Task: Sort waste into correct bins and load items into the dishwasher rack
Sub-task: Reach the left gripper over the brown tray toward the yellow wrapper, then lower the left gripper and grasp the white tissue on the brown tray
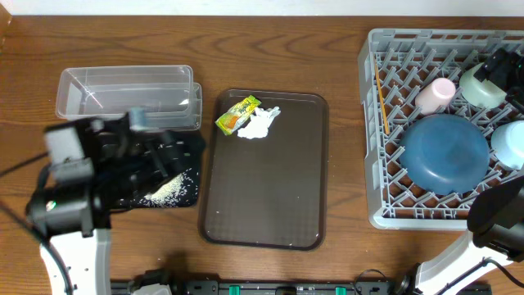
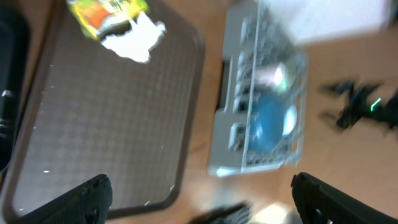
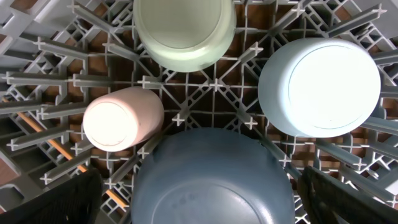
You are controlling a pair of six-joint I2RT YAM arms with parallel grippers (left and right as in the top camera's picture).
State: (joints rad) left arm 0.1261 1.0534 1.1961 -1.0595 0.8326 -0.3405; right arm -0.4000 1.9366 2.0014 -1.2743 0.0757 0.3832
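Well, everything sits around the brown serving tray (image 1: 266, 188) at the middle of the counter (image 1: 327, 262). On that tray's far left corner lies the yellow-green snack wrapper (image 1: 237, 115), with the crumpled white tissue (image 1: 260, 124) touching it on the side nearer the tray's middle.

Just beside the tray's left edge is the shallow black tray (image 1: 190, 147). A heap of white rice grains (image 1: 170, 190) lies in its near part, close to the brown tray. Beyond the black tray, also left of the brown tray, stands the clear plastic tub (image 1: 123, 92).

The left hand (image 2: 202, 182) hovers over the black tray, blurred, its fingers (image 2: 81, 199) spread wide with nothing between them.

To the right of the brown tray, a little apart from it, stands the grey dishwasher rack (image 1: 385, 209). In it sit the large dark-blue bowl (image 1: 446, 154), the small pink cup (image 1: 435, 93), the mint-green bowl (image 1: 483, 87) and the small light-blue bowl (image 1: 512, 143), all bottom-up. The thin wooden stick (image 1: 381, 102) lies along the rack's side nearest the brown tray.

The right hand (image 3: 199, 180) hangs above those dishes, fingers (image 3: 56, 199) apart and gripping nothing.
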